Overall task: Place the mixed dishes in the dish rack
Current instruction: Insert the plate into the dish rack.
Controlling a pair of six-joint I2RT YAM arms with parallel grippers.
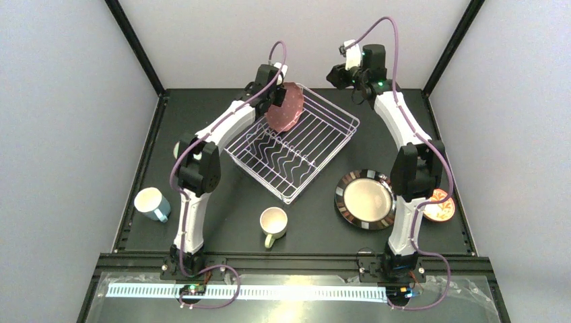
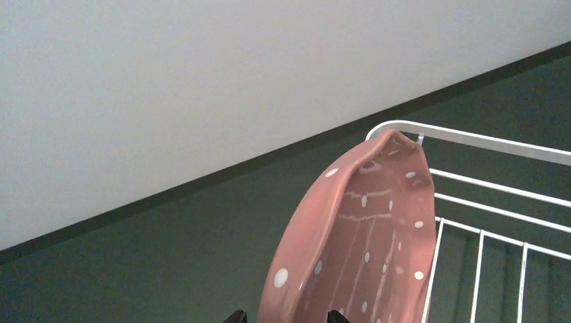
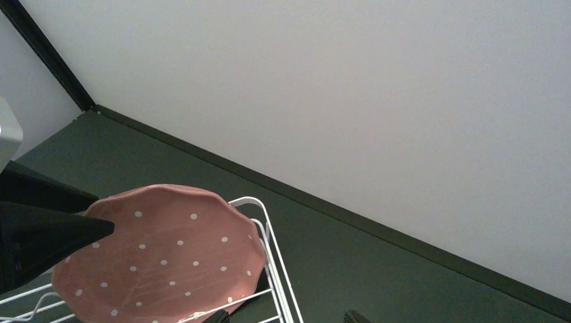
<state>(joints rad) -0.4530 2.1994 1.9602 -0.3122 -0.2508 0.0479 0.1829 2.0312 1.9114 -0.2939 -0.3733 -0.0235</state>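
Observation:
The pink dotted plate [image 1: 284, 108] stands on edge in the far left corner of the white wire dish rack [image 1: 316, 145]. My left gripper [image 1: 275, 94] is at the plate's far left rim. In the left wrist view its jaws [image 2: 285, 316] straddle the plate [image 2: 363, 235], with a small gap showing beside the left finger, so it is open. My right gripper [image 1: 335, 74] hovers open and empty beyond the rack's far corner. The right wrist view has the right gripper [image 3: 286, 317], the plate [image 3: 161, 256] and the rack rim [image 3: 269, 229].
On the dark table lie a cream mug [image 1: 273, 223] near the front centre and a light-blue mug [image 1: 151, 203] at the left. A dark-rimmed plate [image 1: 365, 199] sits right of the rack, and an orange-patterned bowl [image 1: 441, 207] is partly behind the right arm.

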